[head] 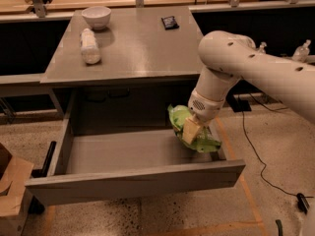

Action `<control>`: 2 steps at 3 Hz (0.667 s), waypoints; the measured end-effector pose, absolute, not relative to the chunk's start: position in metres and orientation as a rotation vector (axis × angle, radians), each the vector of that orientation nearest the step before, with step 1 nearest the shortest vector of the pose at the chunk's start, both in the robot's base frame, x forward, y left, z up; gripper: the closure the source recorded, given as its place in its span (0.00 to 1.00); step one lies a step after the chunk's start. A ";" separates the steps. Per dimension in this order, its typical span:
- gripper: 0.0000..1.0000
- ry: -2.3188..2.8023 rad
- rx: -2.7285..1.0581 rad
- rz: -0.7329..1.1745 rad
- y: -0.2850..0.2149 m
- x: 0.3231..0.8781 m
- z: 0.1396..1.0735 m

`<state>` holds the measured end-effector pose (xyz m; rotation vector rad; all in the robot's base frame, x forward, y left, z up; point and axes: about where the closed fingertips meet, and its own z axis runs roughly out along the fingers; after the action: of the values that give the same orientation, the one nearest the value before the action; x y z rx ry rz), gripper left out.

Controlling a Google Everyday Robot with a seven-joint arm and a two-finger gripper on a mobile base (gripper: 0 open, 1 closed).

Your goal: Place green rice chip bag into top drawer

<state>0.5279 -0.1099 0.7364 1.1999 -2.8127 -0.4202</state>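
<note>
Green crinkly bag [203, 142] looks light, soft; gripper [191, 130] hangs over the drawer [133, 182], jaws pinching its middle.

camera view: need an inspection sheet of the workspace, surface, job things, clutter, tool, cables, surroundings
surface: grey desk top, three items on it
job's things: green rice chip bag held at the right end of the open top drawer; cannot tell if it touches the drawer
clutter: white bowl, white bottle lying down, black packet, all on the desk top
tool: tool low at the drawer's right end, shut on the bag
cables: black cable on the floor, right
surroundings: cardboard box lower left
</note>
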 end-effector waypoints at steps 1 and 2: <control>0.77 -2.774 1.216 -0.508 -0.100 0.534 0.714; 0.53 -2.734 1.217 -0.611 -0.088 0.536 0.690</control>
<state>0.5357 -0.0880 0.6900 1.2174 -2.7337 -0.6110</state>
